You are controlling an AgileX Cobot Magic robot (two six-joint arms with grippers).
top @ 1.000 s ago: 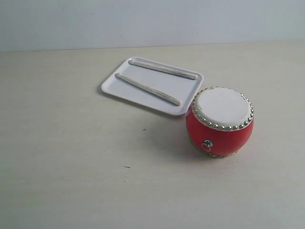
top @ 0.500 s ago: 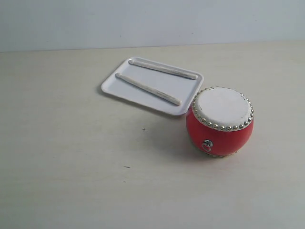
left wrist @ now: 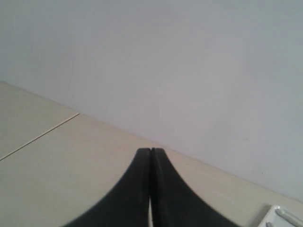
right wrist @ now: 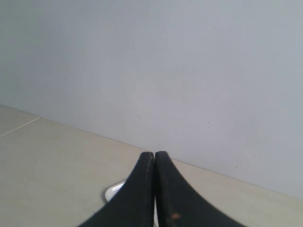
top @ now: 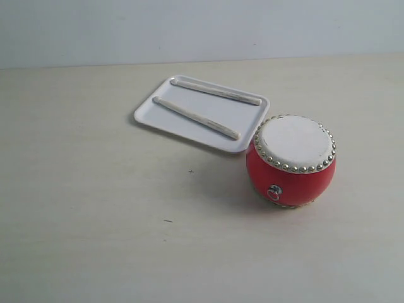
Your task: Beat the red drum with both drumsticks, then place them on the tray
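Note:
The red drum (top: pixel 291 161) stands upright on the table at the right, white skin up, a small metal ring on its near side. Behind and left of it lies the white tray (top: pixel 246 121), with two pale drumsticks on it: one (top: pixel 195 117) nearer, one (top: pixel 215 91) farther. Neither arm shows in the exterior view. In the left wrist view my left gripper (left wrist: pixel 150 150) is shut and empty, with a corner of the tray (left wrist: pixel 280 217) at the picture's edge. My right gripper (right wrist: pixel 154 153) is shut and empty too, a bit of the tray (right wrist: pixel 113 191) showing beside its fingers.
The pale tabletop (top: pixel 95 208) stretches wide to the left and front of the drum. A plain grey wall (top: pixel 202 28) closes the far side of the table.

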